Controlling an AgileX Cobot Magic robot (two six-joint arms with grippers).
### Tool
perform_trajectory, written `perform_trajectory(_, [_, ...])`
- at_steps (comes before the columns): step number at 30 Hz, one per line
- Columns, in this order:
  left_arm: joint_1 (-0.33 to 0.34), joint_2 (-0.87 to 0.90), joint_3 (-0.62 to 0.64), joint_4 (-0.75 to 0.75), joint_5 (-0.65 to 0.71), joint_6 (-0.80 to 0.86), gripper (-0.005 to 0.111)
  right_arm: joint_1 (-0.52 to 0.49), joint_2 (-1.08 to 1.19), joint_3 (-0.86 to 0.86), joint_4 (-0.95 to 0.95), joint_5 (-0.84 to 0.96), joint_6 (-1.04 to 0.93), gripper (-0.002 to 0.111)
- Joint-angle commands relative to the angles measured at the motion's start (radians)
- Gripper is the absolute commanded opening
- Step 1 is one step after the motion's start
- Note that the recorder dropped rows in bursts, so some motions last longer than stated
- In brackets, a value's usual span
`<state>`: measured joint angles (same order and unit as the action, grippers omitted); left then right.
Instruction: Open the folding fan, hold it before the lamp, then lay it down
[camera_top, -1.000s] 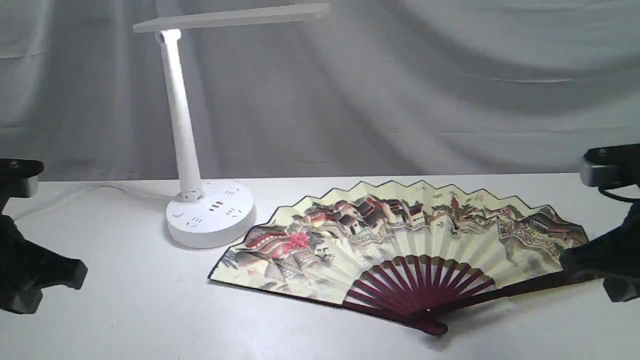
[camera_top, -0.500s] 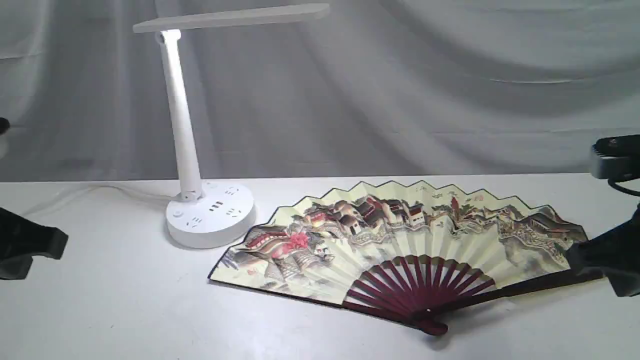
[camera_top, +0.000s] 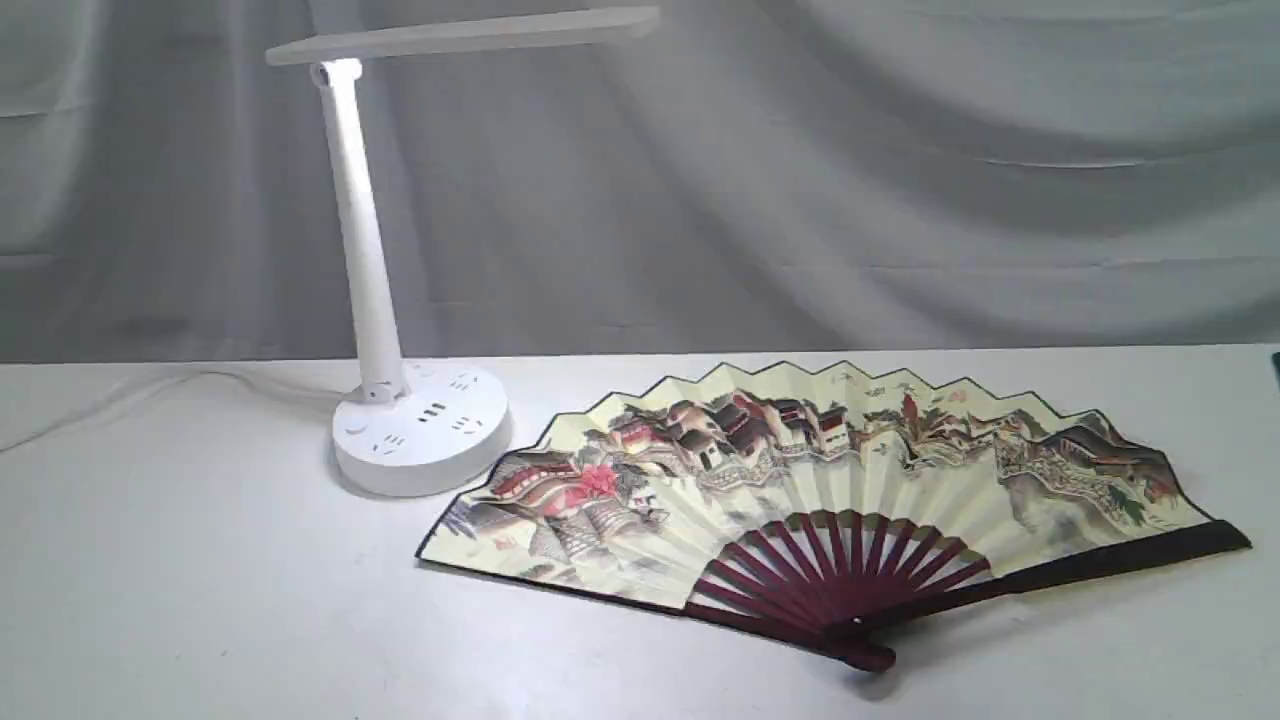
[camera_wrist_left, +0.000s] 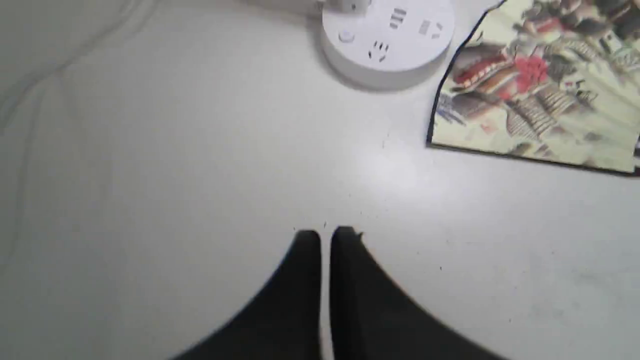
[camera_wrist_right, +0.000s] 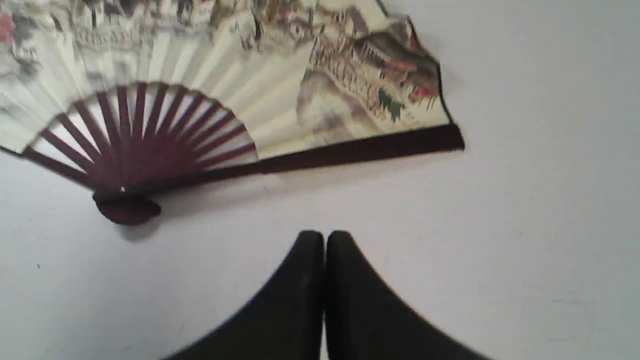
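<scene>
Exterior view: the folding fan (camera_top: 830, 470) lies fully spread and flat on the white table (camera_top: 200, 600). Its pleated cream paper forms a wide arc with a zigzag, black-edged rim. The painted face, showing buildings and red flowers, is uppermost. Dark maroon ribs converge on a rounded pivot at the near edge, and the thick right guard stick rests along the tabletop. The lamp (camera_top: 365, 260) stands just beside the fan's left tip without touching it. It is smooth white plastic, with a round base bearing sockets, a slim, slightly leaning stem and a long flat head on top. A white cable (camera_top: 120, 395) runs from the base toward the left. Creased grey cloth (camera_top: 900, 180) hangs behind. Left wrist view: the left gripper (camera_wrist_left: 325, 235) is over bare tabletop. Its two matte black tapered fingers are brought together with only a thin slit between them, and they grip nothing. The lamp base and the fan's left tip lie well apart from it. Right wrist view: the right gripper (camera_wrist_right: 324, 235) is closed and empty, fingers pressed side by side. It sits near the guard stick and pivot but clear of both.
</scene>
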<state>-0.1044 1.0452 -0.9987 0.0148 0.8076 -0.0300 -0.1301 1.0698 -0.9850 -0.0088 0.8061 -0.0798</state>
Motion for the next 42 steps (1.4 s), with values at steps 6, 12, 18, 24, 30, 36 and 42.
perform_trajectory(6, [0.002, -0.257, -0.007, -0.006, -0.015, 0.006, 0.0, 0.001, -0.318, 0.001, -0.003, 0.015, 0.002, 0.0])
perform_trajectory(12, [0.002, -0.457, -0.007, -0.006, 0.028, 0.006, 0.0, 0.001, -0.538, 0.001, -0.003, 0.078, 0.009, 0.0])
perform_trajectory(18, [0.002, -0.629, -0.007, -0.006, 0.084, 0.006, 0.0, 0.001, -0.735, 0.001, -0.003, 0.137, 0.009, 0.0])
perform_trajectory(24, [0.002, -0.8, -0.007, -0.006, 0.099, 0.006, 0.0, 0.001, -0.931, 0.001, -0.003, 0.199, 0.009, 0.0])
perform_trajectory(30, [0.002, -0.941, -0.007, -0.006, 0.117, 0.006, 0.0, 0.001, -1.07, 0.001, -0.003, 0.202, 0.009, 0.0])
perform_trajectory(36, [0.002, -1.045, -0.005, -0.006, 0.117, 0.006, 0.0, 0.001, -1.07, 0.002, -0.007, 0.241, 0.009, 0.0])
perform_trajectory(42, [0.002, -1.045, -0.003, -0.02, 0.176, 0.004, 0.0, 0.001, -1.07, 0.042, -0.002, 0.218, 0.021, 0.0])
